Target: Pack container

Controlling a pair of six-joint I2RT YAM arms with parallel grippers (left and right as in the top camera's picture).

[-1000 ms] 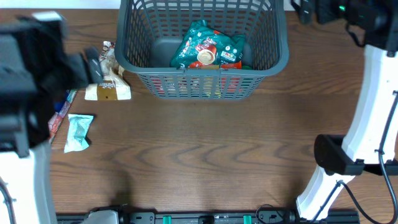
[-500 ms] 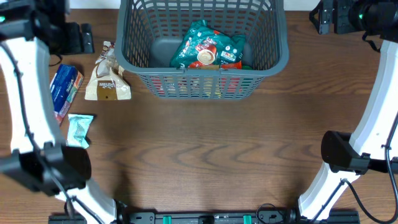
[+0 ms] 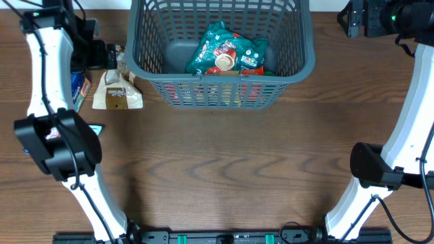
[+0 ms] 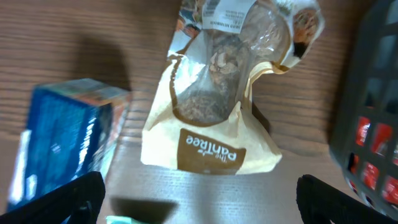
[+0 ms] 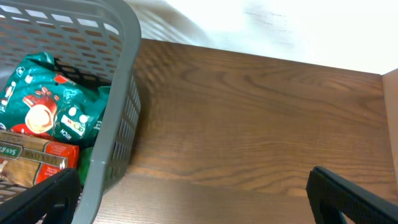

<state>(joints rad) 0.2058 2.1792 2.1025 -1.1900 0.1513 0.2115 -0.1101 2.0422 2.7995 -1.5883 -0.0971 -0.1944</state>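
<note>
My left tool (image 4: pixel 202 202) hangs spread wide and empty right over the beige bag (image 4: pixel 208 118). The bag runs lengthwise toward the surface's (image 3: pixel 217 169) far edge, with the container (image 3: pixel 220 76) just beside it on the right.

Lab: wooden table (image 3: pixel 224 169), 2 robot arms (image 3: pixel 44 61)

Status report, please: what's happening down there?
Left hand open near beige bag. Right hand open beside basket, green packet inside. Nothing blocking.

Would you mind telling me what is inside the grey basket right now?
Inside the container, a green snack packet lies on top. A red packet shows beneath it, partly covered. Whatever else sits under them is hidden.
</note>
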